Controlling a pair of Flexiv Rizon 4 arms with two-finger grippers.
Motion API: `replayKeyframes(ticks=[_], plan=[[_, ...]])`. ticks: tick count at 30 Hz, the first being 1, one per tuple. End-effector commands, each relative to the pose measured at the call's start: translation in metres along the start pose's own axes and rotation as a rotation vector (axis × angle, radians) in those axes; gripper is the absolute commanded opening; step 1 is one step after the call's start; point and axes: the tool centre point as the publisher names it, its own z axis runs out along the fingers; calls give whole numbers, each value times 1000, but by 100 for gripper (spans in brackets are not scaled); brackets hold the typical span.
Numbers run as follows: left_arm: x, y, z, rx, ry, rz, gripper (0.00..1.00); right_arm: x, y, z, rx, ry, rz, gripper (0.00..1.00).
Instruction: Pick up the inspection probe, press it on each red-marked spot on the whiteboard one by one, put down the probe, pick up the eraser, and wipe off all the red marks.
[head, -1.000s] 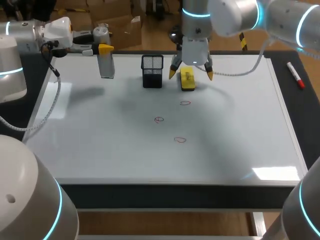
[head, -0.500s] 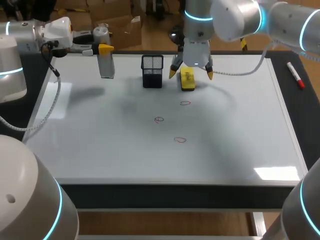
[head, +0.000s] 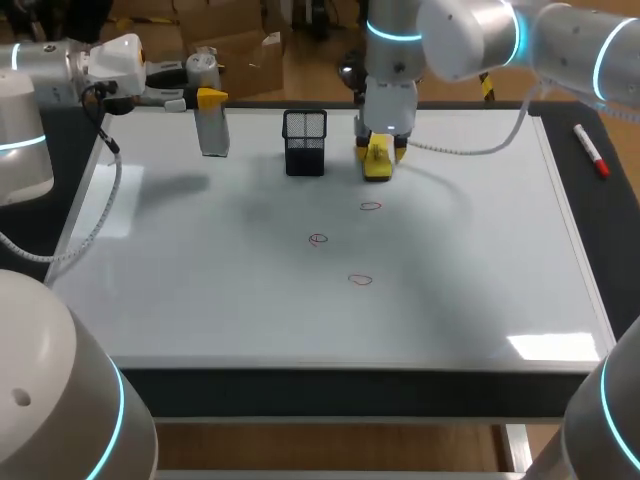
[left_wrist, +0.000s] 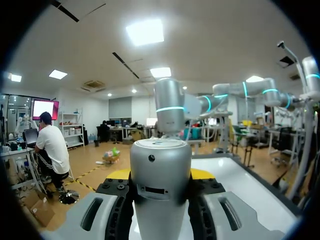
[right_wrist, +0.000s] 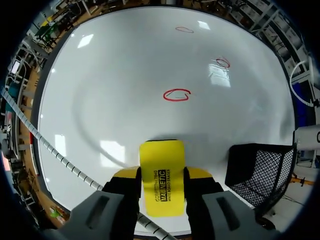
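By basket (head: 304, 143): right end effector (right_wrist: 162, 175) closes around flat yellow eraser (right_wrist: 161, 155); left end effector (left_wrist: 161, 175) clamps grey cylindrical probe (left_wrist: 160, 150).

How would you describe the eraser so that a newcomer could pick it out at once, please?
Start at the big whiteboard and follow its far edge. Right of the black mesh basket lies the eraser, between the fingers of the right hand. It alone is a flat yellow block.

Right hand (right_wrist: 161, 176) now closing around eraser (right_wrist: 162, 162)
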Motion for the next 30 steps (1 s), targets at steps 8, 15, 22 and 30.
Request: replayKeyframes(ticks=[8, 15, 22, 30], plan=[[1, -1, 0, 0, -2, 1, 0, 30, 0, -35, 76, 33, 150, 0], [1, -1, 0, 0, -2, 1, 0, 74, 6, -58, 110, 24, 400, 0], [1, -1, 0, 0, -2, 1, 0, 114, 21, -67, 106, 21, 596, 0], [1, -1, 0, 0, -2, 1, 0, 148, 41, -63, 77, 0, 733, 0]])
